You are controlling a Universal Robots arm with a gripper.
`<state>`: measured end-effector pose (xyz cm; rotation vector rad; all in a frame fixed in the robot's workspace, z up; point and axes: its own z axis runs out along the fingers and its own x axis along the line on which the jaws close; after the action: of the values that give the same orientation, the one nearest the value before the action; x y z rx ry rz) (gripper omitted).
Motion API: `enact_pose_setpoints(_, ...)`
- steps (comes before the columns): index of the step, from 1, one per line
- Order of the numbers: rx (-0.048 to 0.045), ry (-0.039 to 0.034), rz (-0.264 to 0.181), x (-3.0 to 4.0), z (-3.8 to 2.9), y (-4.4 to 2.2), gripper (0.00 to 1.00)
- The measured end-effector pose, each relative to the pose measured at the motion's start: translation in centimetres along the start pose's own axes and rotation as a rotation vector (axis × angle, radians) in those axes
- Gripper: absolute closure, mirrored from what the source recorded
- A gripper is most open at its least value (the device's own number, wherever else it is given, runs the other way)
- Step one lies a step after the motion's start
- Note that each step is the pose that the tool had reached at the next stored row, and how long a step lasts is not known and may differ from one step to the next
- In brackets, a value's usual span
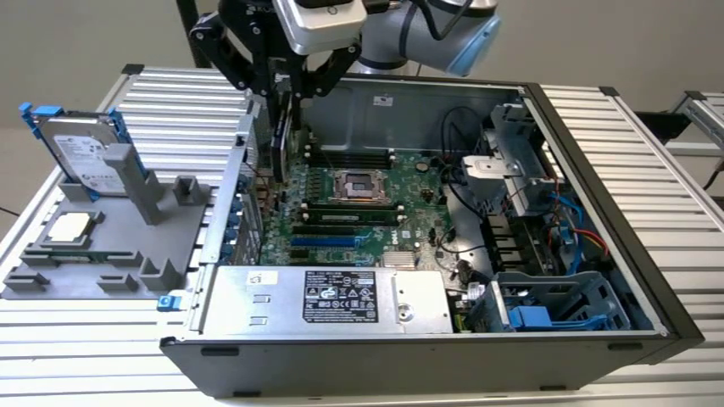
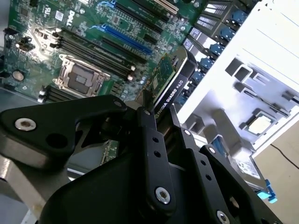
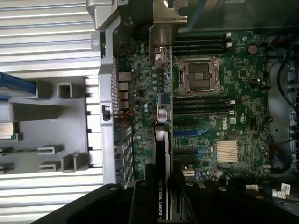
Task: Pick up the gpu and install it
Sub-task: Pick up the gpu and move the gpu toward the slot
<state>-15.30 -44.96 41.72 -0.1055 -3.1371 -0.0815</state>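
1. The gpu (image 3: pixel 161 154) hangs edge-on from the gripper over the rear strip of the motherboard (image 1: pixel 351 203). It is inside the open computer case (image 1: pixel 588 170), just beside the case's rear wall (image 1: pixel 241 195). In the second wrist view its black cover (image 2: pixel 175 88) faces the camera, with a sliver of green board along the far edge.
2. The gripper (image 2: pixel 159 109) is clamped on the card, one finger against each face. In the exterior view it sits high above the board with the card hanging below it.
3. By my reading, the step in hand is the carry-in: the pick-up is done and the card is not yet seated. Its lower edge looks clear of the blue expansion slots (image 1: pixel 328 242), though how far above them cannot be told.
4. Seating would call for the card's connector edge to lie parallel over one slot and its metal bracket (image 3: pixel 167 23) to meet the rear wall's opening. In both wrist views the card seems to run crosswise to the slots, so its orientation likely needs correcting.
5. Outside the case, a hard drive (image 1: pixel 85 153) and a CPU chip (image 1: pixel 71 225) rest in a grey fixture (image 1: pixel 68 280), well apart from the work.
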Motion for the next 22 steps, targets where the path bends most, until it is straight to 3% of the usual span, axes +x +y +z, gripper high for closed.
enact_pose_setpoints(11,0.0000,0.0000,0.000,-1.61,0.00,0.11,1.00)
enact_pose_setpoints(22,0.0001,0.0008,0.000,-3.68,0.00,0.25,1.00)
